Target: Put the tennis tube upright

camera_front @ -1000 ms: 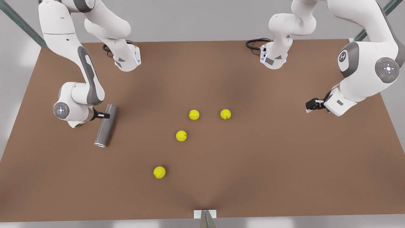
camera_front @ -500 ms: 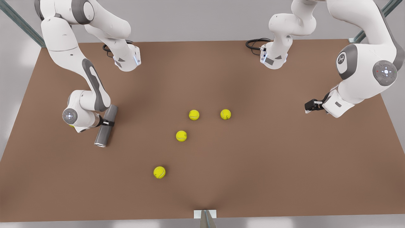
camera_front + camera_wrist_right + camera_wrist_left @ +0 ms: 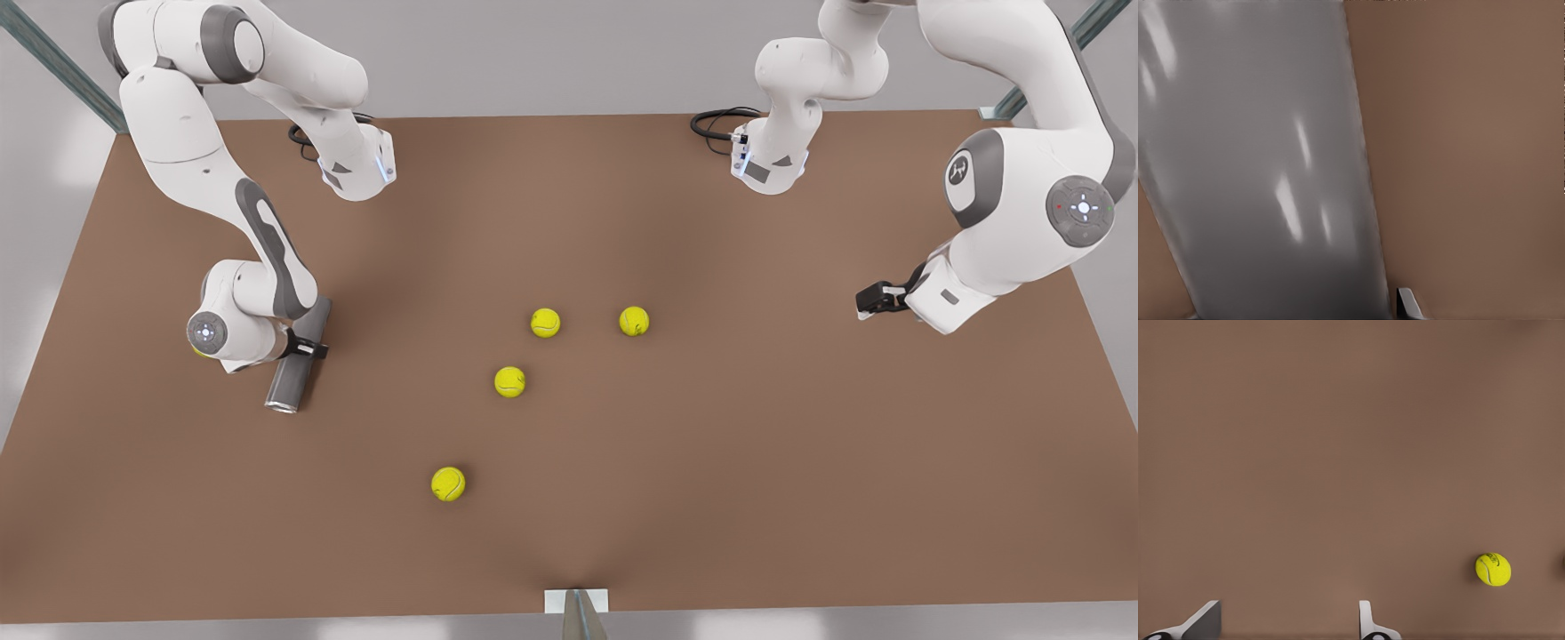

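Two hands: right hand (image 3: 307, 345) straddles smooth grey tennis tube (image 3: 291, 380) — lying flat; left hand (image 3: 867, 300) spread.

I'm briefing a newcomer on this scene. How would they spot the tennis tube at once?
Start at the brown table, on the front view's left, where the right gripper straddles the tennis tube. It lies flat, a slim dark grey cylinder, unlike the round yellow tennis balls.

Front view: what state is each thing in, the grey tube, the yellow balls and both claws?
tennis tube: lying flat on the table, not upright.
right gripper: down at the tube, across its middle.
left gripper: open, empty, waiting.
tennis balls: loose on the table, apart.
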Robot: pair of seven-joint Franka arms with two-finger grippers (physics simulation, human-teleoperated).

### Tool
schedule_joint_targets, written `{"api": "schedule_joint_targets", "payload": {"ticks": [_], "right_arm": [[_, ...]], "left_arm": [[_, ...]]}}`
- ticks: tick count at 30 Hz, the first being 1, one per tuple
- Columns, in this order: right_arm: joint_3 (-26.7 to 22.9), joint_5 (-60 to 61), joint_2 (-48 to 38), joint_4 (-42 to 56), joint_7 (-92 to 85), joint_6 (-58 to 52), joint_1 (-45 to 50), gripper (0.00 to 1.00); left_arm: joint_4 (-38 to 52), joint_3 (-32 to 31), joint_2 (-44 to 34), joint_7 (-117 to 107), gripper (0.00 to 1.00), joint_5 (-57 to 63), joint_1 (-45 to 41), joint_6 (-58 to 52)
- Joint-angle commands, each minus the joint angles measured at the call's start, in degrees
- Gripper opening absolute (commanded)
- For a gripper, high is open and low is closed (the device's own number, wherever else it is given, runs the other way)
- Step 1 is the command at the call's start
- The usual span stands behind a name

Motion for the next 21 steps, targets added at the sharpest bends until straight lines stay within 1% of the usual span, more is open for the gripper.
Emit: {"api": "schedule_joint_targets", "payload": {"ticks": [1,2,3,7,14,16,18,19,21], "right_arm": [[0.00,0.07,-0.06,0.02,1.08,0.34,-0.05,0.68],[0.00,0.07,-0.06,0.02,1.07,0.34,-0.05,0.66],[0.00,0.07,-0.06,0.02,0.99,0.34,-0.05,0.66],[0.00,0.07,-0.06,0.11,0.99,-0.09,-0.14,0.68],[0.18,-0.10,-0.23,1.60,0.37,-1.41,0.74,0.69],[0.62,-0.10,-0.50,6.61,-7.00,-7.92,1.00,0.69],[0.62,-0.10,-0.93,8.98,-16.14,-8.44,3.98,0.69],[0.62,-0.01,-0.93,10.56,-16.50,-9.76,7.06,0.69],[0.53,-0.10,-0.93,11.35,-16.41,-9.76,9.79,0.69]], "left_arm": [[0.03,0.01,-0.03,-0.07,1.00,0.04,0.00,-0.03],[0.03,0.01,-0.03,-0.07,1.00,0.04,0.00,-0.03],[0.03,0.01,0.14,0.02,1.00,0.04,0.00,-0.11],[0.03,0.01,0.32,-0.42,1.00,0.04,0.00,-0.29],[0.03,-0.08,0.32,-0.42,1.00,0.04,0.00,-0.46],[0.03,-0.08,0.32,-0.42,1.00,0.04,0.00,-0.38],[0.03,-0.08,0.32,-0.42,1.00,0.04,0.00,-0.38],[0.03,-0.08,0.32,-0.42,1.00,0.04,0.00,-0.46],[0.03,-0.08,0.32,-0.42,1.00,0.04,0.00,-0.38]]}}
